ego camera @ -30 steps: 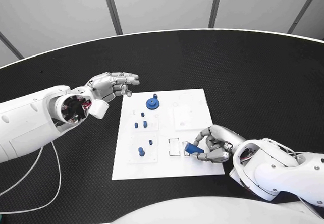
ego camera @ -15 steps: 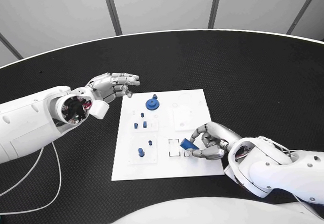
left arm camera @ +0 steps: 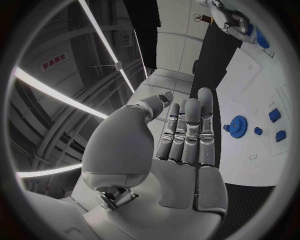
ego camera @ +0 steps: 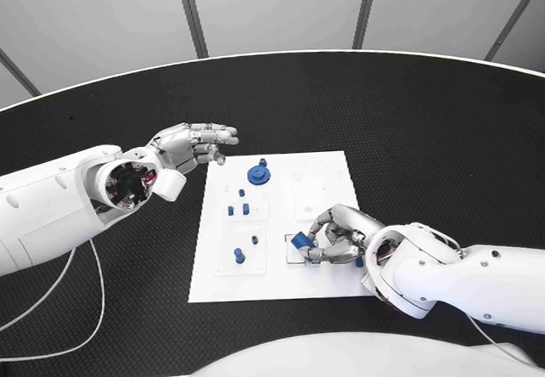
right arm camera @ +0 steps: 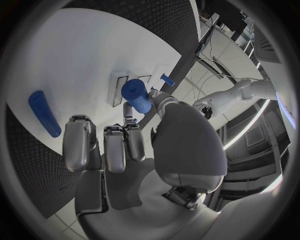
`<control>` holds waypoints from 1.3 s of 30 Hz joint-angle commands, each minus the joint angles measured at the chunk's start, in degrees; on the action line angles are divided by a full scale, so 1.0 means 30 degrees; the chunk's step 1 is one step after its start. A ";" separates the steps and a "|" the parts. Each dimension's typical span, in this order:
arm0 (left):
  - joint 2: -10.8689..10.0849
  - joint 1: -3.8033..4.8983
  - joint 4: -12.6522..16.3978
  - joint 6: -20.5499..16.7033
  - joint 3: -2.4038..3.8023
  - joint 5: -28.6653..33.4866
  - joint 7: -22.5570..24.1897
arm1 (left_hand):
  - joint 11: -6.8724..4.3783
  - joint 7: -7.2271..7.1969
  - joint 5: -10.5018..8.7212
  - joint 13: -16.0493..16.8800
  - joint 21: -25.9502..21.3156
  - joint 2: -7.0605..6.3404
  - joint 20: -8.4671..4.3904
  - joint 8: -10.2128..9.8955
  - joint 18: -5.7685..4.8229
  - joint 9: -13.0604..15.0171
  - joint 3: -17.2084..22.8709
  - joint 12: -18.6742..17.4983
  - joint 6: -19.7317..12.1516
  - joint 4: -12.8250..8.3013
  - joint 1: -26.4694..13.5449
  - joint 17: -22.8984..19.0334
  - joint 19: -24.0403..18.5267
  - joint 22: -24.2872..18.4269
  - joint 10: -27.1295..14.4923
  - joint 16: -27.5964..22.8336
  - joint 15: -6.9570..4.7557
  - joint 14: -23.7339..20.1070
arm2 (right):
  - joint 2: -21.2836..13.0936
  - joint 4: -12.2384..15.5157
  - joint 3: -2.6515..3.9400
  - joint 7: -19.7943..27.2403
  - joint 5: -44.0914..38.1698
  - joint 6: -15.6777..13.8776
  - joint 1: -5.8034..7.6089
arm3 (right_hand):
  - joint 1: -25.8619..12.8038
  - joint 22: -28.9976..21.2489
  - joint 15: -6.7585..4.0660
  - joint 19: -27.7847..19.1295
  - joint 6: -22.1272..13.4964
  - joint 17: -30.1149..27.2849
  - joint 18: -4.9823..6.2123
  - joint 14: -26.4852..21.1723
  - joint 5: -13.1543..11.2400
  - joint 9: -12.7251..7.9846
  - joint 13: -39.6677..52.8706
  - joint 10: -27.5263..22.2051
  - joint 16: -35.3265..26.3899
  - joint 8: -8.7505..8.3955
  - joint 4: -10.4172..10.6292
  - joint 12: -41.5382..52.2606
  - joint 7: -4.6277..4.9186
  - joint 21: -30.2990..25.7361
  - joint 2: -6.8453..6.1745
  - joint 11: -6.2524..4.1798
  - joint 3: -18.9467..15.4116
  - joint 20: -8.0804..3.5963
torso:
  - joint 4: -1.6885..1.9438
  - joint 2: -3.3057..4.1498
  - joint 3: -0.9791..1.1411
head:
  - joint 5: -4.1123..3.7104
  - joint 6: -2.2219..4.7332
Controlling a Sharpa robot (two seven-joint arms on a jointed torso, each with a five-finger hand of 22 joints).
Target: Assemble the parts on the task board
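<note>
The right hand (ego camera: 330, 239) pinches a blue part (ego camera: 301, 240) over the board (ego camera: 324, 173) slots, ready for seating; the left hand (ego camera: 192, 145), fingers loosely curled, holds nothing beside the board.

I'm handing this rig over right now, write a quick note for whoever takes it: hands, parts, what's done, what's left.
Right hand holds a blue block over the rectangular slots near the task board's front edge; not yet seated.
Left hand holds nothing, fingers apart, above the table beside the board's far left corner.
On the board: blue gear at the far end, small blue pegs mid-left, another peg nearer the front.
A blue bar lies on the board near the right hand.
Left: seat the block, then place the remaining parts.
</note>
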 commanded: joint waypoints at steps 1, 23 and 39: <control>-0.0009 0.0001 0.0014 -0.0019 0.0000 0.0000 -0.0021 | 0.0056 0.0027 0.0041 -0.0004 -0.0091 0.0113 0.0106 -0.0112 0.0297 -0.0030 -0.0131 -0.0093 -0.0039 0.0019 0.0002 -0.0030 0.0054 -0.0021 -0.0069 0.0105 -0.0002 -0.0120 | 0.0252 -0.0196 0.0003 -0.0045 0.0017 0.0219 0.0008 | -0.0577 0.3326 -0.0207 0.0937 0.0907 0.3532 -0.0294 0.1739 0.0337 0.0700 0.3121 0.0788 0.0102 0.0186 0.0104 0.0069 -0.0706 0.0087 -0.0003 -0.0147 -0.0099 -0.0218 | 0.0025 0.0008 -0.0026 | 0.0036 -0.0036; -0.0090 0.0006 0.0082 -0.0136 0.0000 -0.0194 -0.0160 | 0.0044 0.0010 0.0058 -0.0002 -0.0126 0.0150 0.0104 -0.0115 0.0301 -0.0039 -0.0135 -0.0098 -0.0039 0.0035 0.0061 -0.0045 0.0064 -0.0048 -0.0079 0.0118 -0.0009 -0.0140 | 0.0789 -0.0651 0.0010 -0.0280 0.0409 0.0464 0.0105 | -0.4179 0.3445 -0.0627 0.0995 0.1525 0.3644 -0.0313 0.1762 -0.1212 0.2123 0.2782 0.0701 0.0136 0.1494 0.0220 -0.0453 -0.1282 0.0122 0.0207 -0.0639 -0.2394 -0.0600 | 0.0010 0.0003 0.0039 | 0.0101 -0.0106; -0.0169 0.0006 0.0114 -0.0148 0.0000 -0.0205 -0.0184 | 0.0044 0.0010 0.0058 -0.0002 -0.0126 0.0150 0.0104 -0.0115 0.0301 -0.0039 -0.0135 -0.0098 -0.0039 0.0035 0.0061 -0.0045 0.0064 -0.0048 -0.0079 0.0118 -0.0009 -0.0140 | 0.0529 -0.0286 0.0007 -0.0267 0.0163 0.0331 0.0109 | -0.4637 0.3458 -0.0777 0.0997 0.1752 0.3611 -0.0305 0.1755 -0.1664 0.2685 0.3050 0.0841 0.0119 0.2174 0.0195 -0.0183 -0.1514 0.0060 0.0502 -0.0825 -0.3439 -0.0723 | 0.0005 0.0010 0.0045 | 0.0075 -0.0098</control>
